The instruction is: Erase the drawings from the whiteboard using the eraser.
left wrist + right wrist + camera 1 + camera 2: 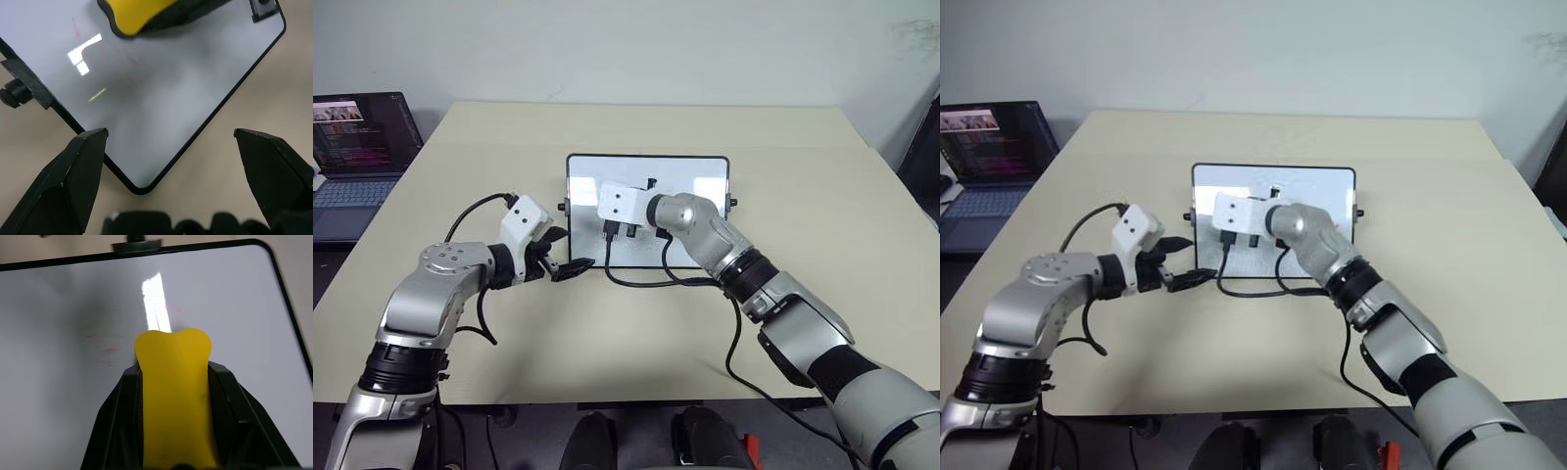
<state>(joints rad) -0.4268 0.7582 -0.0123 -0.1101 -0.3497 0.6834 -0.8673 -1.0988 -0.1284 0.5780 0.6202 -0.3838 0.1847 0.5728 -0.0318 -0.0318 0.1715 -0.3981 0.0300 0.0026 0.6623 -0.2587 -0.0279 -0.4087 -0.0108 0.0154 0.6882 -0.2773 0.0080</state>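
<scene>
while my right gripper [173, 396] is clamped tight on the eraser [175, 382], the yellow block runs lengthwise out past my fingertips over the whiteboard [58, 396], which stands upright on the table [803, 196] in front of me. faint red drawings [110, 351] lie just off the eraser's leading end, to one side of it, so i judge the next wipe has to sweep sideways rather than straight on. my left gripper [171, 142] is spread wide and empty beside the board's near corner, and my right is the nearer to the marks.
</scene>
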